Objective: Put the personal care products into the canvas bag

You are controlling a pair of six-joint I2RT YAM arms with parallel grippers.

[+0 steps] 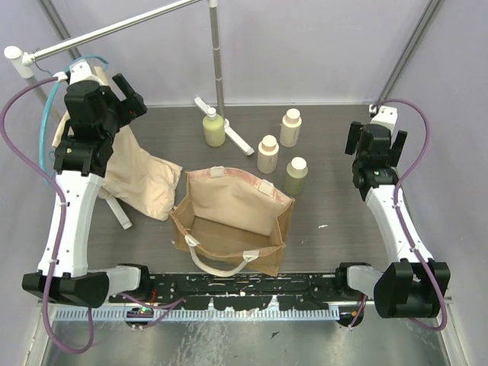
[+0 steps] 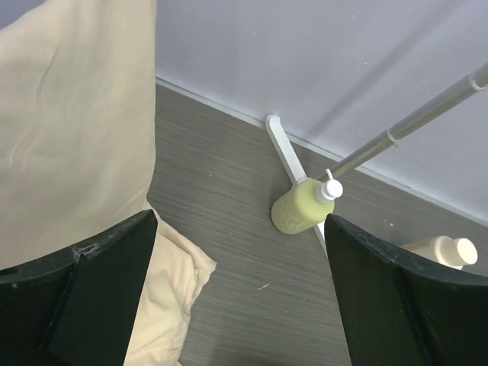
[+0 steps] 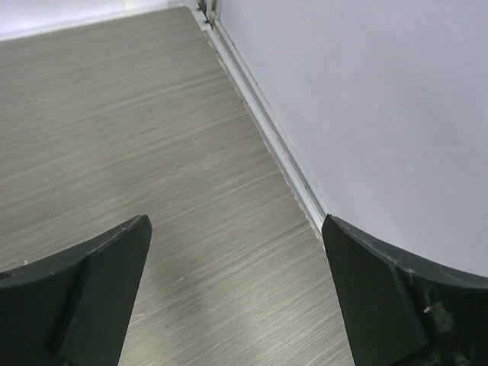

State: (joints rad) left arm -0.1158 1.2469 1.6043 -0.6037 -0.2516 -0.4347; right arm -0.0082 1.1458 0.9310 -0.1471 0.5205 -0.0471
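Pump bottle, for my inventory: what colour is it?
The pump bottle is yellow-green, white top; best in left wrist view.

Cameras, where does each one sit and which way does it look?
Top external: above and behind the robot, looking down on the table, canvas bag and pump bottle; left arm and right arm show.
Left wrist: on the left arm, facing the far wall, pump bottle and beige cloth; the open left tool frames it.
Right wrist: on the right arm, facing table and side wall; the open right tool shows.
Shared: top and left wrist both see the pump bottle and beige cloth.
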